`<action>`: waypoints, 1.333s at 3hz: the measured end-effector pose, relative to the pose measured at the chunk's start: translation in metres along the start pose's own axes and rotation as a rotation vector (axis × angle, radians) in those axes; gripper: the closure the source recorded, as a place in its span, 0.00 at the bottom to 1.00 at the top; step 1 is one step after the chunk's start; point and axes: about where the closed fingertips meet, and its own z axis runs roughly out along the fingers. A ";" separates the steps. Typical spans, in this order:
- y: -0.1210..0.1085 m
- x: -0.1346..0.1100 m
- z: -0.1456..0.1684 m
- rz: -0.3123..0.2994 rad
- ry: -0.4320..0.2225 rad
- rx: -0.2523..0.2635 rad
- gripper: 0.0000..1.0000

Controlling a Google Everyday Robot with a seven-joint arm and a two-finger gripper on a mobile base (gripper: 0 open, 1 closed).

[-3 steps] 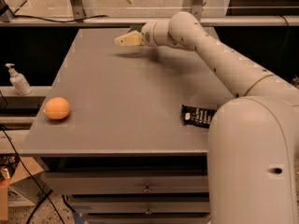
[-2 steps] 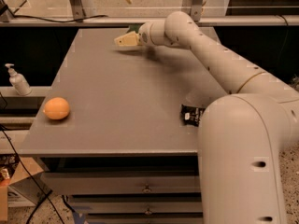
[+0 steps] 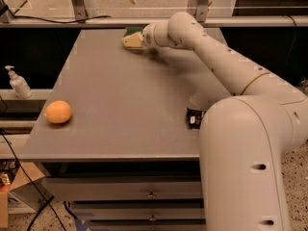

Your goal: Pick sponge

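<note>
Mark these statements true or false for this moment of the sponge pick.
1. The gripper is at the far edge of the table, right by the sponge. True.
2. The orange lies beside the sponge. False: it sits near the table's front left corner, far from the sponge.
3. The black wrapper lies on the table's right side, partly hidden behind the arm. True.
4. The pump bottle stands on the table. False: it stands off the table, to its left.
</note>
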 end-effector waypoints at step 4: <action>0.027 -0.108 -0.071 -0.184 -0.222 -0.039 1.00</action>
